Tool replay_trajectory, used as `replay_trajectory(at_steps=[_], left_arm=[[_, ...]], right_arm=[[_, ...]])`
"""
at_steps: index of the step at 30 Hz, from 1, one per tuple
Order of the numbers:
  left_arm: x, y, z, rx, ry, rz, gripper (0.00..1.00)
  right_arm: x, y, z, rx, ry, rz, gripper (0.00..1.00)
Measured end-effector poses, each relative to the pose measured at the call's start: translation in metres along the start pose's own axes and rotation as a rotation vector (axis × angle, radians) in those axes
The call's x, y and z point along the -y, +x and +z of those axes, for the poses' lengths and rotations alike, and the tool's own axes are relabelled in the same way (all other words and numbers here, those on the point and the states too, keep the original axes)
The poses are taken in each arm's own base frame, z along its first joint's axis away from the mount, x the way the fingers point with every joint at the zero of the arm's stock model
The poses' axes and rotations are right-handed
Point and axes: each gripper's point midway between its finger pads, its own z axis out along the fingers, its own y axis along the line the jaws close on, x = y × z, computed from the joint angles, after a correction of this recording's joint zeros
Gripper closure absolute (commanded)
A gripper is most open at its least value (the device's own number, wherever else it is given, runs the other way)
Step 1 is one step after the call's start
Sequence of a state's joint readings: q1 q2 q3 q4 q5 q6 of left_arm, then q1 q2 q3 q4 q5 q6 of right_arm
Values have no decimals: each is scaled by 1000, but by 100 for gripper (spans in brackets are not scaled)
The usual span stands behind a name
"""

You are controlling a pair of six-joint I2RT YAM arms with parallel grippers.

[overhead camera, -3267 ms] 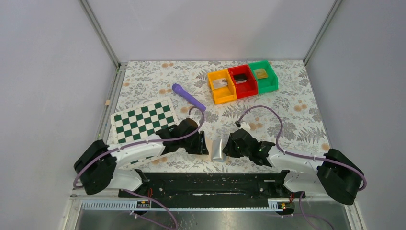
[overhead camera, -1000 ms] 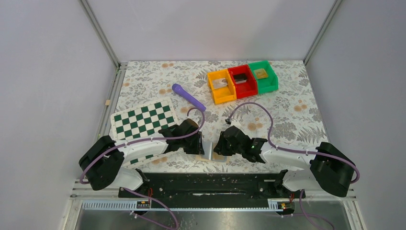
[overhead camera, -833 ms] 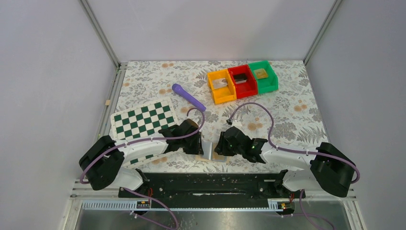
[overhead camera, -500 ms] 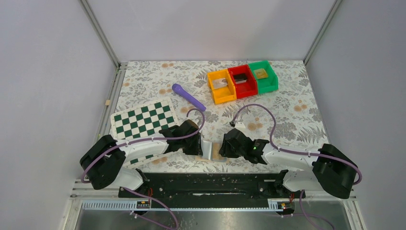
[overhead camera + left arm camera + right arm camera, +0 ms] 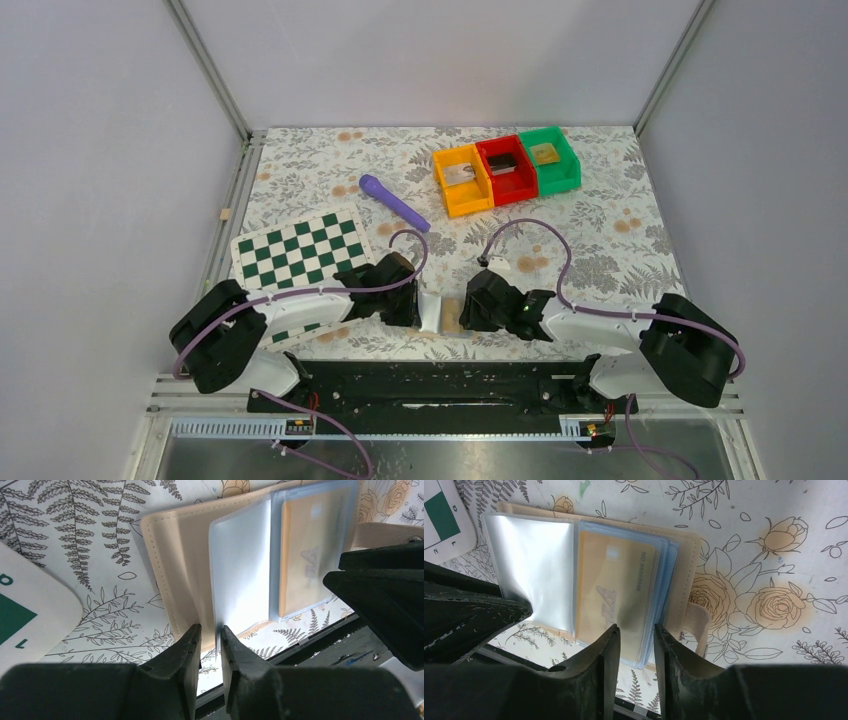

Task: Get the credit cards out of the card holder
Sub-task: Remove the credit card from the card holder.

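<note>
The tan card holder [image 5: 452, 320] lies open on the floral table near its front edge, between both grippers; it also shows in the left wrist view [image 5: 185, 555] and the right wrist view [image 5: 686, 575]. A yellow-tan card [image 5: 614, 590] sits inside its stack of light blue sleeves, also seen in the left wrist view [image 5: 305, 555]. My left gripper [image 5: 210, 630] is nearly closed on the edge of a clear empty sleeve page [image 5: 240, 570] and holds it upright. My right gripper [image 5: 636, 630] has its jaws narrowly apart over the near edge of the sleeve stack, holding nothing.
A green-and-white checkered board [image 5: 300, 250] lies left of the holder, under my left arm. A purple stick [image 5: 395, 203] lies behind it. Orange [image 5: 462, 180], red [image 5: 506, 168] and green [image 5: 550, 158] bins stand at the back. The black base rail [image 5: 430, 375] runs just below the holder.
My right gripper moved left toward the holder, then drew back slightly right. The upright sleeve page shifted a little left with my left gripper.
</note>
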State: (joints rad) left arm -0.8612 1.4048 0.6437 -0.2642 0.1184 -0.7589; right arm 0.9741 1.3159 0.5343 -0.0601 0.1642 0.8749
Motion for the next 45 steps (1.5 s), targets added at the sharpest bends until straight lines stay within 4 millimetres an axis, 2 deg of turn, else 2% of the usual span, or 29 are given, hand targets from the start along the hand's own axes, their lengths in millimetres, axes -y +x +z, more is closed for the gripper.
replay_trajectory(at_steps=[19, 45], left_arm=[[3, -3, 2, 13, 15, 2, 79], [2, -1, 3, 11, 20, 0, 79]], right_arm=[[-9, -10, -11, 12, -12, -1, 60], [-12, -6, 3, -18, 7, -9, 63]])
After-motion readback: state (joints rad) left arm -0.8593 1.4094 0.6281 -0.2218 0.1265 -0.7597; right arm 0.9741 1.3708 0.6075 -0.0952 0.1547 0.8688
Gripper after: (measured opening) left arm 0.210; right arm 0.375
